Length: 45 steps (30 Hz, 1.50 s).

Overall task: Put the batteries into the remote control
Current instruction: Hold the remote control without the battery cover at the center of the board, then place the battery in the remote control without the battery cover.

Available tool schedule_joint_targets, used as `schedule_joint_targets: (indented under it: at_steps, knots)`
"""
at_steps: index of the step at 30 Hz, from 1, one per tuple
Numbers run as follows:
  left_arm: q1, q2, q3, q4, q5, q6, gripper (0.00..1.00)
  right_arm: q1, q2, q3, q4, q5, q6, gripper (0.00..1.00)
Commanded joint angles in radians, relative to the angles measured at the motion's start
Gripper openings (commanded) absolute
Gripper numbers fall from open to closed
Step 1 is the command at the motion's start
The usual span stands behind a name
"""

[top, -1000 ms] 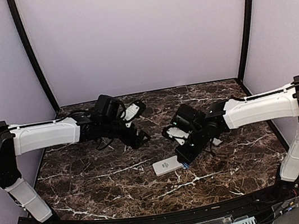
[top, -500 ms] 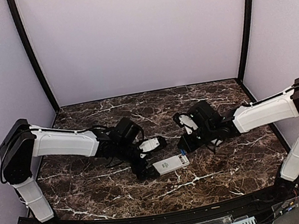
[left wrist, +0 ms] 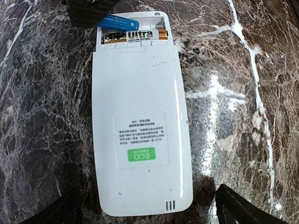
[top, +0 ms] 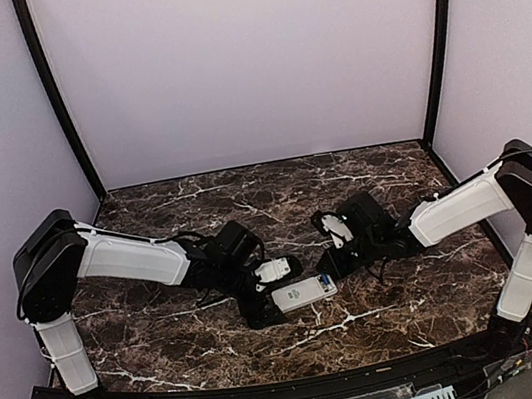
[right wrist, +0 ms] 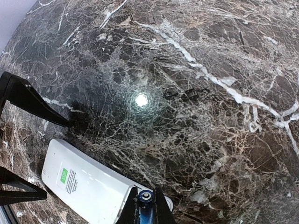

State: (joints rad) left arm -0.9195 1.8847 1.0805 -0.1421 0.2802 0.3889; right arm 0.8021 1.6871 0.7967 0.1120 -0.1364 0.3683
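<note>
Remote control lies face down on the marble table, its near end between the tips of the left gripper. That gripper's jaws are spread wide, one finger on each side of the casing and neither clearly touching it. The back cover with the green ECO label covers most of the back. Only the far end of the battery bay is exposed, ahead of the left fingertips. A gold battery sits crosswise in the bay. A blue battery slants in at the far-left corner, pinched in the right gripper, whose jaws are pressed onto it. It is not yet seated. The right gripper occupies the far end of the remote, directly opposite the left one, so the two tools face each other along the casing. Bare marble lies outside each left finger and beyond the right gripper. The pale walls and the table edges are well apart from both tools.
</note>
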Motion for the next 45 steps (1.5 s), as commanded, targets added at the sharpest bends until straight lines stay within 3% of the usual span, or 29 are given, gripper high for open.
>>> schedule_joint_targets:
  at_steps: [1, 23, 45]
  knots:
    - [-0.007, 0.017, 0.007, -0.001, -0.008, 0.009, 0.99, -0.007, -0.005, -0.034, 0.031, -0.003, -0.006, 0.0]
    - [-0.008, 0.041, 0.024, -0.014, -0.03, 0.005, 0.99, -0.007, -0.041, -0.096, 0.0, -0.048, 0.01, 0.0]
    - [-0.009, 0.052, 0.029, -0.02, -0.024, 0.043, 0.99, -0.007, -0.065, 0.0, -0.15, -0.059, -0.065, 0.29]
